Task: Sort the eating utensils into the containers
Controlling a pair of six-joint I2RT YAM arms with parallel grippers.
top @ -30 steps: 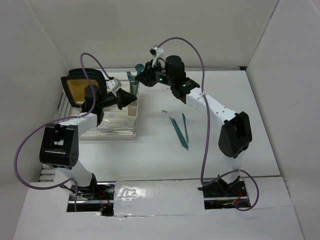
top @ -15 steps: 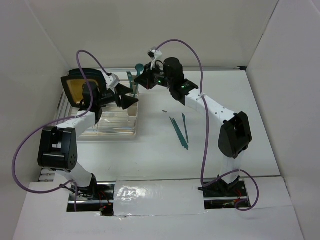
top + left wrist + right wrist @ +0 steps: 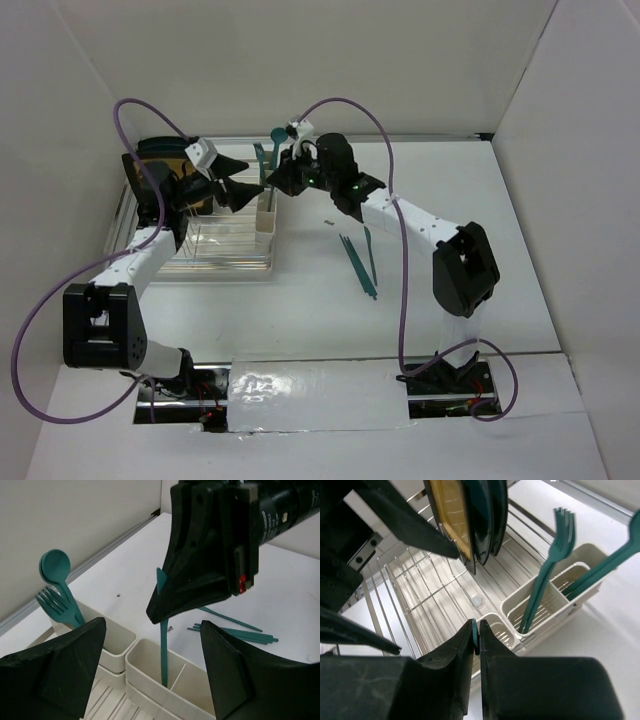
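The containers are joined cream cups at the dish rack's right end. In the left wrist view a teal spoon and fork stand in the far cup. My right gripper is shut on a slim teal utensil that stands upright with its lower end inside the near cup. In the right wrist view a teal sliver shows between my right gripper's fingertips. My left gripper is open wide, empty, its fingers above and left of that cup. Several more utensils lie on the table.
A clear wire dish rack holds the cups and a yellow-and-black plate standing on edge at its far left. A tiny dark speck lies on the table right of the cups. White walls close in the table at the back and sides.
My left gripper has gone from shut to wide open and its arm has swung back to the left. My right gripper has moved lower over the cups, still on the teal utensil.
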